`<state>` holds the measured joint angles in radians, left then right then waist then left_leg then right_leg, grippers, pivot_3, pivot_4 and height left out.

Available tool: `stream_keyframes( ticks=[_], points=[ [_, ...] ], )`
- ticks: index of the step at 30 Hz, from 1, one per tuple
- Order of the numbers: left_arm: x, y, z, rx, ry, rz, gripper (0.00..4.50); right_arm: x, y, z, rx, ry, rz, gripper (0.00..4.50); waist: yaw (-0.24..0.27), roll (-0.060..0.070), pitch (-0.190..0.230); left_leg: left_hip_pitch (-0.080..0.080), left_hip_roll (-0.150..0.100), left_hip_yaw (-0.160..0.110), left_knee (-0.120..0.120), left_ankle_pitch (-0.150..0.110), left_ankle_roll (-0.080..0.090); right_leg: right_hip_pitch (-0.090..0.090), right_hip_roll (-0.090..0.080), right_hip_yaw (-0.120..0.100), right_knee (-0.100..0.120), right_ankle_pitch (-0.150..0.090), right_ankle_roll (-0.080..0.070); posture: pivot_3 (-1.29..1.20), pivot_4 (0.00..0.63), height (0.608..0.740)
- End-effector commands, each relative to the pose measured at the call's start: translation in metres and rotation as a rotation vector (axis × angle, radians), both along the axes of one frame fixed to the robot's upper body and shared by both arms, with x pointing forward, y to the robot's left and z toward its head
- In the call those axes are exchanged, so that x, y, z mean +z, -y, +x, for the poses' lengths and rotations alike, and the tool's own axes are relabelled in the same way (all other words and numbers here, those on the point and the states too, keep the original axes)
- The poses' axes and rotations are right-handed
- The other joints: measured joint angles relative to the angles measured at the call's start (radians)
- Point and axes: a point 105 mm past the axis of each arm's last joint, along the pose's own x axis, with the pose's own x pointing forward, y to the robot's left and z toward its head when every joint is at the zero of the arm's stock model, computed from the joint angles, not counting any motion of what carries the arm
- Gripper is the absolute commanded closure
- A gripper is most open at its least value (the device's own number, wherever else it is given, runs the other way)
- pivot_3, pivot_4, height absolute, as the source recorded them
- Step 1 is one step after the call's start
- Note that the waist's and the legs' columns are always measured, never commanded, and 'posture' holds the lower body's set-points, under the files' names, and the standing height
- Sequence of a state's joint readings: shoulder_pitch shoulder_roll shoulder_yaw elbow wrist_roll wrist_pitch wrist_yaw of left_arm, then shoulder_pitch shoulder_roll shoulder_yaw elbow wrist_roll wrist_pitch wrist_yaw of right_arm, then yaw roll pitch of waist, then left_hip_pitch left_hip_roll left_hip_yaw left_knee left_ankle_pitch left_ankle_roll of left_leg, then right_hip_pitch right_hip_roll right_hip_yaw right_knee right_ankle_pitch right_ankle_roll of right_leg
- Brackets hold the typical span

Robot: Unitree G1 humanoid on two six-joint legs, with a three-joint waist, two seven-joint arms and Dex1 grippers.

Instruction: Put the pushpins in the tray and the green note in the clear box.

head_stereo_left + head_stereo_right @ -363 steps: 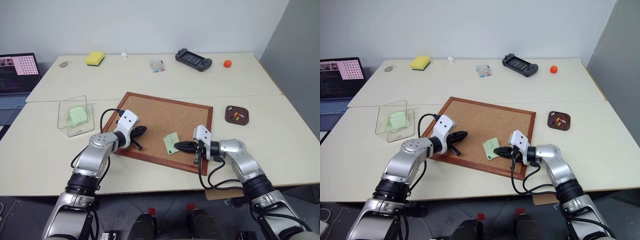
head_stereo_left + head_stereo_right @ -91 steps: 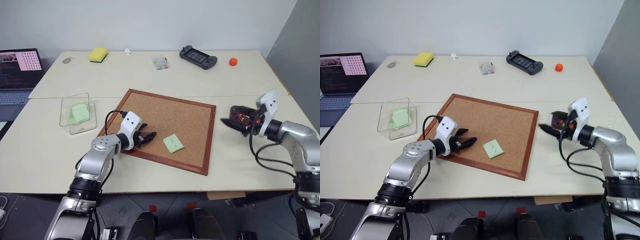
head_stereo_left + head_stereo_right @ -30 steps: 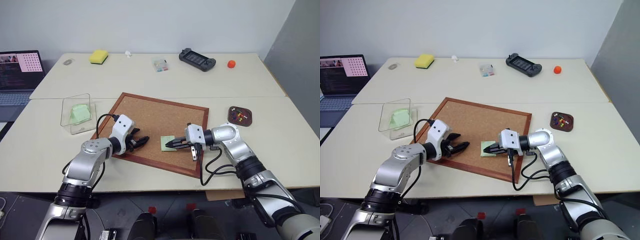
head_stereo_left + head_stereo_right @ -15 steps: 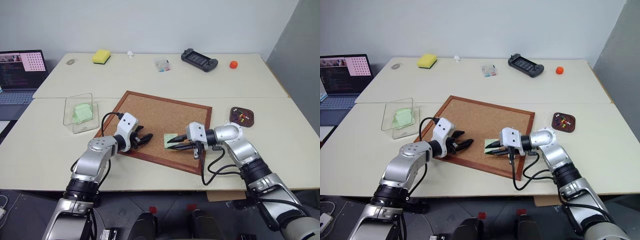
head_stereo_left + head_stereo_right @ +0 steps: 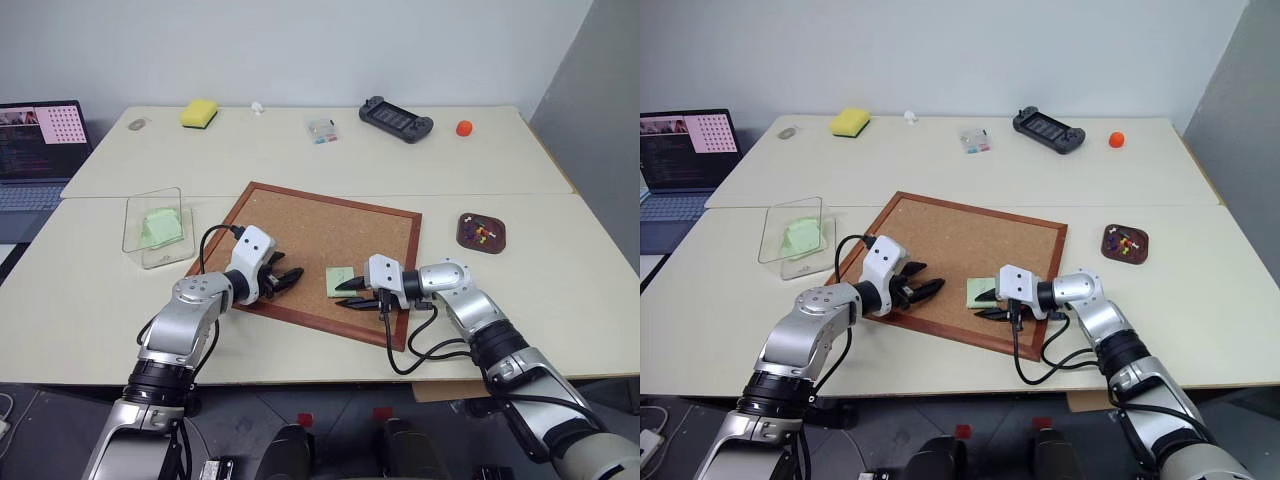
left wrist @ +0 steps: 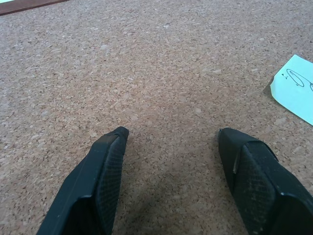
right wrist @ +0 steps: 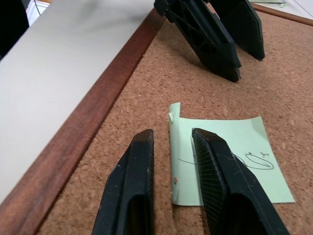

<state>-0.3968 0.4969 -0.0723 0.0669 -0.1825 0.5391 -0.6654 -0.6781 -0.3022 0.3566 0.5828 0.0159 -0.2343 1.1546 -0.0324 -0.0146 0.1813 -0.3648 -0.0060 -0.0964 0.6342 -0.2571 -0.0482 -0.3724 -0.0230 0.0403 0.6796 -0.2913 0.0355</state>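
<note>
I have the right gripper point(image 7: 171, 139) low over the corkboard point(image 5: 300, 225), jaws parted a little and straddling the near edge of the green note point(image 7: 222, 156); one finger lies on the paper, the other on bare cork just beside it; whether the paper is pinched I cannot tell. The note lies flat on the cork near the board's front edge, with a small pen scrawl on it and one corner curled up. My left gripper point(image 6: 168, 132) sits at the board's left part, jaws wide apart and holding nothing, tips just above the cork, the note near its right finger. The clear box point(image 5: 155, 225) stands on the table left of the board, with a pale green sheet already inside. The tray point(image 5: 481, 231) is on the table right of the board, well apart from both grippers; pushpins point(image 5: 479, 231) of mixed colours lie in it.
</note>
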Motion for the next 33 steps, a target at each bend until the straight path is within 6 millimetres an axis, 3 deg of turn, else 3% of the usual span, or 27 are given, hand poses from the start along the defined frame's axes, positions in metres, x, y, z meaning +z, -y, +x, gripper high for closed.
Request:
stream_keyframes(
  ticks=[1,4,9,15,19,24,27,30,33],
  points=[
    [-0.021,-0.001,-0.009,0.002,-0.085,0.027,1.34,0.008,0.0,0.004,-0.01,0.026,0.024,3.88,0.0,0.0,0.0,0.0,0.0,0.0,0.0,0.0,0.0,0.0,0.0,0.0,0.0,0.0,0.0,0.0,0.15,0.74],
    [-0.02,0.002,-0.008,-0.005,-0.085,0.025,1.34,0.011,-0.001,0.006,-0.017,0.025,0.038,4.48,0.0,0.0,0.0,0.0,0.0,0.0,0.0,0.0,0.0,0.0,0.0,0.0,0.0,0.0,0.0,0.0,0.15,0.74],
    [-0.02,0.003,-0.006,-0.01,-0.086,0.025,1.34,0.018,-0.001,0.005,-0.009,0.036,0.062,4.48,0.0,0.0,0.0,0.0,0.0,0.0,0.0,0.0,0.0,0.0,0.0,0.0,0.0,0.0,0.0,0.0,0.15,0.74],
    [-0.006,0.002,-0.004,0.001,-0.061,-0.03,1.34,0.059,-0.005,-0.011,0.105,0.204,0.1,4.48,0.001,0.0,0.0,-0.001,0.0,0.0,0.0,0.0,0.0,-0.001,0.0,0.0,0.0,0.0,0.0,0.0,0.15,0.74],
    [0.028,0.002,-0.005,0.008,-0.054,-0.234,0.97,0.072,-0.003,-0.017,0.151,0.339,0.066,4.5,0.0,-0.001,0.001,-0.001,0.0,0.0,-0.001,0.0,0.0,-0.001,0.0,0.0,-0.001,0.0,0.0,0.0,0.15,0.74],
    [0.087,-0.006,-0.017,0.001,-0.078,-0.597,0.07,0.09,-0.008,-0.014,0.147,0.524,0.096,4.5,-0.002,-0.006,0.004,-0.008,0.001,-0.001,-0.001,0.0,0.0,-0.008,0.0,-0.001,-0.001,0.0,0.0,0.0,0.15,0.74],
    [0.118,-0.007,-0.036,-0.082,-0.109,-0.839,0.07,0.094,-0.01,-0.009,0.131,0.6,0.101,4.5,-0.003,-0.006,0.005,-0.02,0.004,-0.002,0.004,0.004,-0.007,-0.018,-0.001,-0.002,0.001,0.0,0.0,0.0,0.15,0.74],
    [0.118,-0.001,-0.054,-0.14,-0.187,-0.913,0.07,0.097,-0.011,-0.005,0.127,0.657,0.104,4.5,-0.005,-0.006,0.004,-0.02,0.004,-0.002,0.005,0.003,-0.008,-0.017,-0.001,-0.002,0.0,0.0,0.0,0.0,0.15,0.74],
    [0.104,0.006,-0.056,-0.11,-0.275,-0.925,0.07,0.103,-0.016,-0.006,0.141,0.717,0.124,4.5,-0.002,-0.006,0.005,-0.019,0.001,-0.002,0.006,0.003,-0.008,-0.016,-0.002,-0.002,0.0,0.0,0.0,0.0,0.15,0.74]
  ],
)
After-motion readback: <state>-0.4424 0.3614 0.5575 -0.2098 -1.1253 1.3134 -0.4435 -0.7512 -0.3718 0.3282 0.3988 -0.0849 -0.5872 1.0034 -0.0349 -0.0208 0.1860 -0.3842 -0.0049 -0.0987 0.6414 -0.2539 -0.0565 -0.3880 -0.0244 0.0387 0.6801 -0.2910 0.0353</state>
